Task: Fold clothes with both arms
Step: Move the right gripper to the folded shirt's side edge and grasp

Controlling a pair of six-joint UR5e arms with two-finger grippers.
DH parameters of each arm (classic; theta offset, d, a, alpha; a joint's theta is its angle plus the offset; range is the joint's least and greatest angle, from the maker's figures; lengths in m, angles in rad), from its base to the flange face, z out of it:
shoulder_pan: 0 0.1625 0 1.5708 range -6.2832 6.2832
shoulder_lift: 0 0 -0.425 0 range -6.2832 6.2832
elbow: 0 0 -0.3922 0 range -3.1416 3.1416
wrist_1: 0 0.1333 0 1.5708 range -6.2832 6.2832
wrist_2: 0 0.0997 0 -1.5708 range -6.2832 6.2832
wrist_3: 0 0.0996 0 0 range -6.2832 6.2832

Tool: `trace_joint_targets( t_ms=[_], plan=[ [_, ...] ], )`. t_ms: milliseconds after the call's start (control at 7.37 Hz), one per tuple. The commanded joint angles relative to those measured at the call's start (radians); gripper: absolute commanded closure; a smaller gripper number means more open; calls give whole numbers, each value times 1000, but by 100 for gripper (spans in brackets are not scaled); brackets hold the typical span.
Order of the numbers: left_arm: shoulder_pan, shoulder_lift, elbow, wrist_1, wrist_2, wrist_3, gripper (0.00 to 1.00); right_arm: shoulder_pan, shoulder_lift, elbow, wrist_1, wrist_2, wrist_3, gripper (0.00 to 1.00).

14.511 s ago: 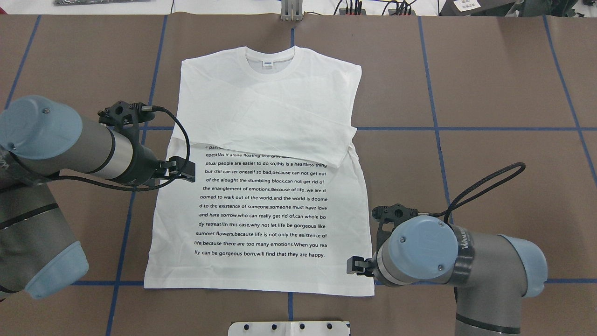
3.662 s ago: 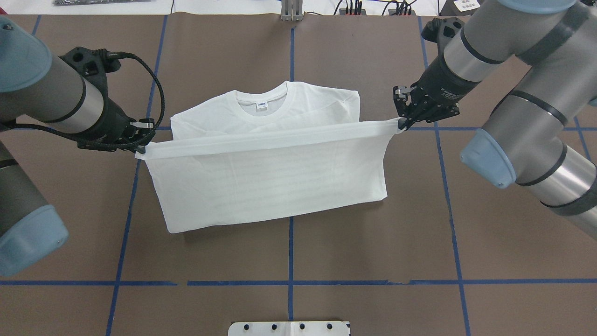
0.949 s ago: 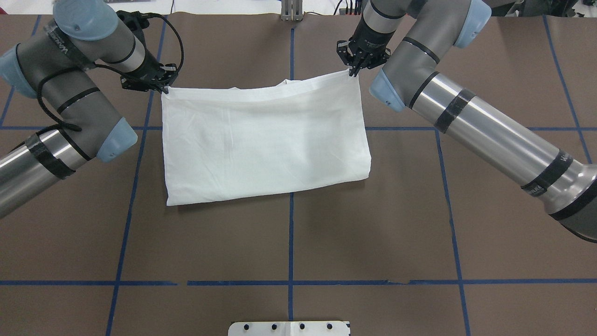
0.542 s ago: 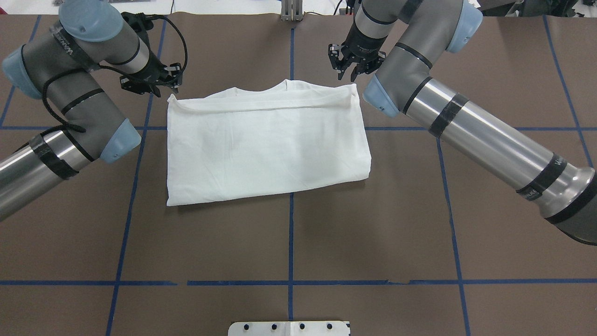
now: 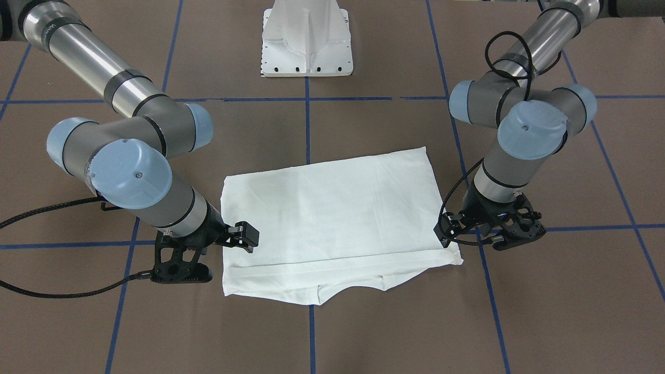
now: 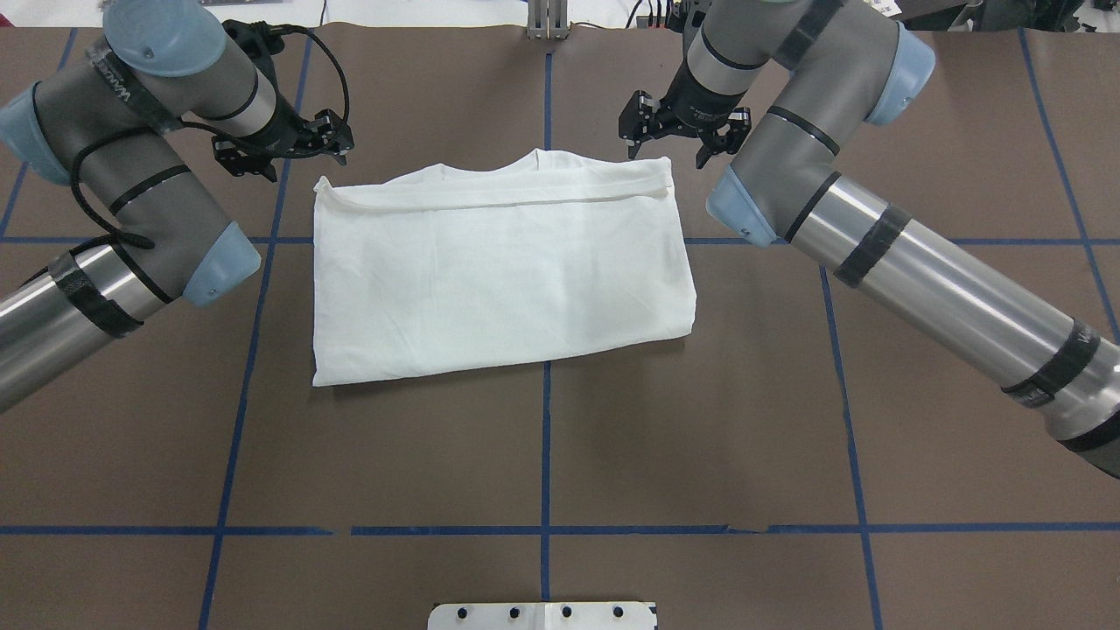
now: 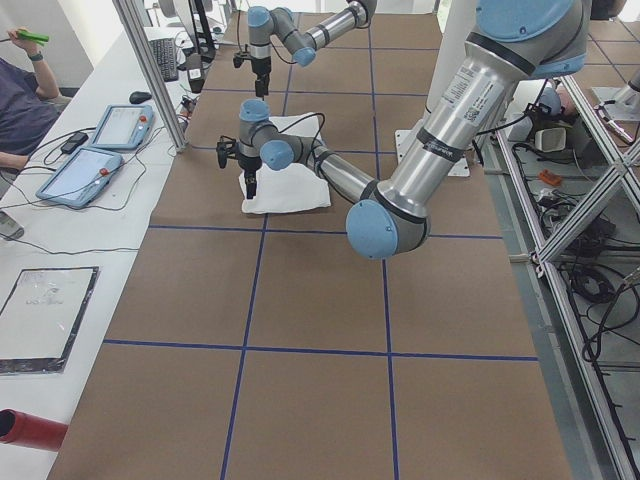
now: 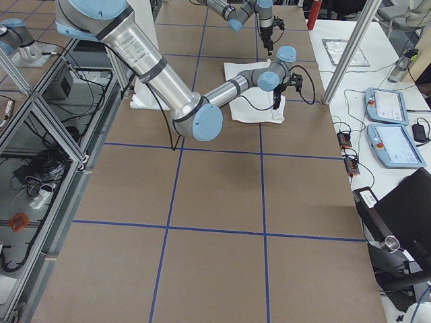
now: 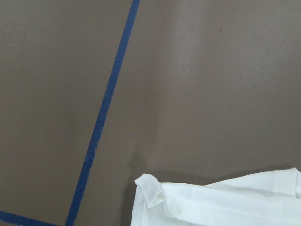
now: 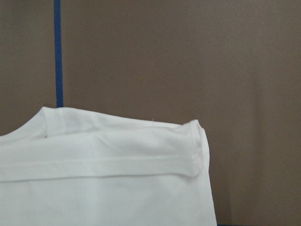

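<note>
Lying flat on the brown worktop point(image 6: 700, 420), the white T-shirt point(image 6: 499, 271) is showing as a folded rectangle, and no printed text is visible on its upper side. It is sitting in the far half of the worktop, across the middle blue tape line point(image 6: 546, 437). Its ribbed collar point(image 6: 534, 160) is sticking out a little past the far edge of the top layer.

The left end effector point(image 6: 284, 150) is hanging just beside the far left corner of the shirt. Its jaws are standing wide apart and are gripping nothing. The right end effector point(image 6: 672, 138) is hanging close by the far right corner, also spread wide and carrying nothing. Both arms are reaching from the robot side over the worktop to this far edge.

In the left wrist view a small curled corner point(image 9: 150, 188) of the cloth is lying on the brown surface near a blue line. In the right wrist view the other corner point(image 10: 197, 141) is lying flat with a hem band running across it. The white pedestal base point(image 5: 306, 39) is standing at the robot's edge of the worktop, well apart from the shirt.
</note>
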Motion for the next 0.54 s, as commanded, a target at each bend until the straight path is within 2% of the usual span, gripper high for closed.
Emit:
trace_joint_targets(
  t_ms=[0, 136, 407],
  plan=[
    [-2, 5, -31, 3, 0, -2, 1, -68, -154, 195, -3, -37, 80, 0],
    [-2, 8, -48, 6, 0, -4, 1, -116, -230, 276, -3, -73, 111, 0],
    [-2, 21, -76, 7, 2, -22, 1, -154, -304, 334, -5, -81, 119, 0]
  ],
)
